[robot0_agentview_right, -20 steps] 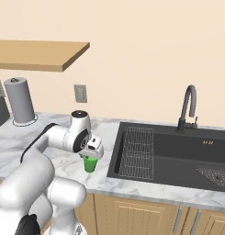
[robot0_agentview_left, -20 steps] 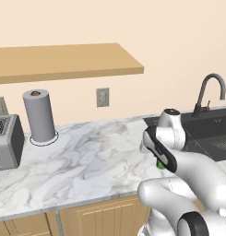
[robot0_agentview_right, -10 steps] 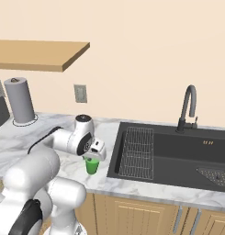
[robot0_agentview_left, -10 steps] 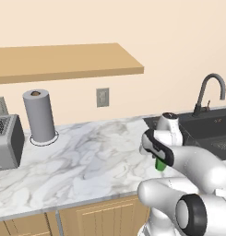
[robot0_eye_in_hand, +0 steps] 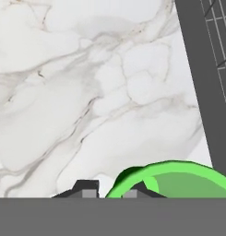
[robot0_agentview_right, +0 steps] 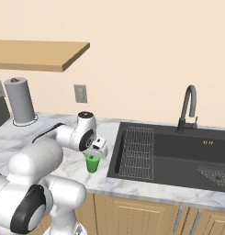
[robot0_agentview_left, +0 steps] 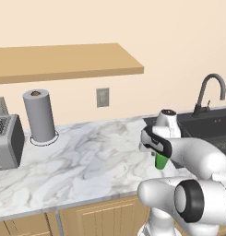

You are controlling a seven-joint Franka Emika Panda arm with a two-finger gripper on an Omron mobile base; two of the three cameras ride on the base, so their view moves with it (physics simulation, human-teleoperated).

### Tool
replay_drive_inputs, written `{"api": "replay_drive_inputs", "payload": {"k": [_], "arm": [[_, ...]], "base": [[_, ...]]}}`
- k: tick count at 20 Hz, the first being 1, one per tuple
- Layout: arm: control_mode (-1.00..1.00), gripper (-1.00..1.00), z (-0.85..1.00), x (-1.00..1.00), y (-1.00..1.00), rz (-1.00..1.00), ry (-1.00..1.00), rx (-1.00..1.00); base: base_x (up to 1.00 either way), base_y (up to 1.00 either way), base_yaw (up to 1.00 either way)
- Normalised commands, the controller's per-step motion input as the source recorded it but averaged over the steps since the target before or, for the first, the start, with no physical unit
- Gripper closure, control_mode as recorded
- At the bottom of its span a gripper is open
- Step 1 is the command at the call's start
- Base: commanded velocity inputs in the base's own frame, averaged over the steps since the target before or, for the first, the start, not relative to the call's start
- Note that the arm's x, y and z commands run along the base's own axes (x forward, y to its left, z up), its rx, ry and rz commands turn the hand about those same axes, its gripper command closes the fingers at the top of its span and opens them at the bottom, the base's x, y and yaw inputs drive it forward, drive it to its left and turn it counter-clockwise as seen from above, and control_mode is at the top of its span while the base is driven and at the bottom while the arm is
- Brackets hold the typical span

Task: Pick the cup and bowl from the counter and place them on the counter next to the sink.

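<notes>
Partly hidden behind the arm in the left base view: the cup (robot0_agentview_left: 160, 161), most of its green side showing under the wrist. Cut off at the bottom of the hand view too: the cup (robot0_eye_in_hand: 172, 180), just the far arc of its rim and a bit of inner wall visible. Hard to make out in the right base view: the fingertips, buried under the white hand above the cup (robot0_agentview_right: 91, 163).

Gripper (robot0_eye_in_hand: 110, 193) pointing straight down, its two dark tips straddling the near-left part of the green rim, one tip outside the wall, the other inside. Jaws only narrowly apart; cannot tell whether still pinching the rim or just clear of it. Cup upright, bottom on the counter (robot0_agentview_right: 114, 184), directly under the jaws.

Just to the right of the jaws in the right base view: the black sink (robot0_agentview_right: 164, 153), with a wire rack (robot0_agentview_right: 137, 153) in its near end. Beyond the sink, a dark gooseneck faucet (robot0_agentview_right: 187, 108). Well off to the other side of the jaws, a grey paper towel roll (robot0_agentview_left: 38, 116) against the wall and a toaster (robot0_agentview_left: 4, 141) at the frame edge. Above them, a wooden shelf (robot0_agentview_left: 63, 62); on the wall behind, an outlet (robot0_agentview_left: 103, 97).
</notes>
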Motion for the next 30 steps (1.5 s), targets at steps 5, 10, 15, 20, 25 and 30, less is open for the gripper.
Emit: {"api": "replay_drive_inputs", "payload": {"k": [5,10,15,20,25,30], "arm": [[-1.00,1.00,0.00,0.00,0.00,0.00,0.00,0.00],[-1.00,-1.00,0.00,0.00,0.00,0.00,0.00,0.00],[-1.00,-1.00,0.00,0.00,0.00,0.00,0.00,0.00],[-1.00,-1.00,0.01,0.00,0.00,0.00,0.01,0.00],[-1.00,-1.00,0.25,-0.01,0.00,0.00,0.00,0.00],[-1.00,-1.00,0.50,-0.11,0.00,0.00,-0.02,0.00]], "base": [[0.00,0.00,0.00],[0.00,0.00,0.00],[0.00,0.00,0.00],[0.00,0.00,0.00],[0.00,0.00,0.00],[0.00,0.00,0.00]]}}
